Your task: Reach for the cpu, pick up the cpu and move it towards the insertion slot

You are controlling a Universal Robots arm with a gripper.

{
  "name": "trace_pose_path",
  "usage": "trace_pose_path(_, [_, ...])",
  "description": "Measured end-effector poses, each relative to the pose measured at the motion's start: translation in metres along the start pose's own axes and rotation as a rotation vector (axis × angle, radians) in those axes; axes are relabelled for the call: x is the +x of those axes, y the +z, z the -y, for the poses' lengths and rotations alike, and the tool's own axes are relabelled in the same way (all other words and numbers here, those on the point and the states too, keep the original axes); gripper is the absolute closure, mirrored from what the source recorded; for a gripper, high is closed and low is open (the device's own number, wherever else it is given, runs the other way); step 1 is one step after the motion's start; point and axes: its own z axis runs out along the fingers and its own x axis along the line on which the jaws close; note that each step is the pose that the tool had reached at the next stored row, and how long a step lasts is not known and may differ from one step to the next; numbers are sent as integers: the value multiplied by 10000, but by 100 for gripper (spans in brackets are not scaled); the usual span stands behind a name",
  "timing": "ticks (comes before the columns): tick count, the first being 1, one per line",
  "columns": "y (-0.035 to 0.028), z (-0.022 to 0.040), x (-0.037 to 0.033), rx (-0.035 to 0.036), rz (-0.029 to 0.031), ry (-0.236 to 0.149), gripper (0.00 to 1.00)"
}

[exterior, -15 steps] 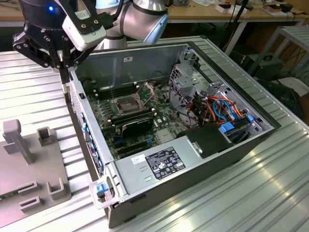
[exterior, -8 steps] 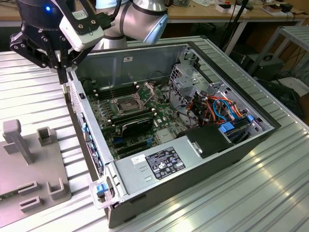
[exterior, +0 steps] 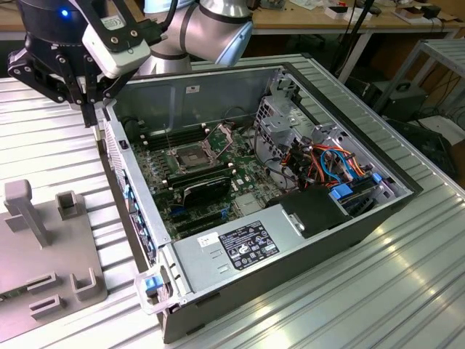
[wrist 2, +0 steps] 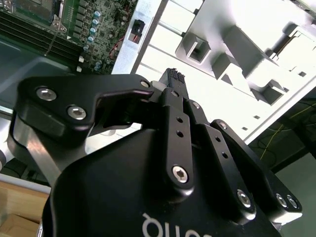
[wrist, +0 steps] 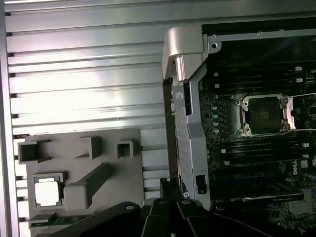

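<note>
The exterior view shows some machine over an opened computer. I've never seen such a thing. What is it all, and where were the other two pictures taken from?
That is a robot arm with a black grasping tool at its end. The exterior view comes from a camera standing off the arm. Both wrist views come from cameras riding on the arm. On the ribbed metal table lie an open computer case and a grey tray. The cpu, a small square chip, sits in the tray. The tool is shut, holds nothing, and hangs just outside the case. The shiny square insertion slot is inside the case.
</note>
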Motion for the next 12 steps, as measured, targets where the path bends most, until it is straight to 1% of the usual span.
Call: trace_pose_path(12, [1, 6, 84, 3, -31, 1, 89])
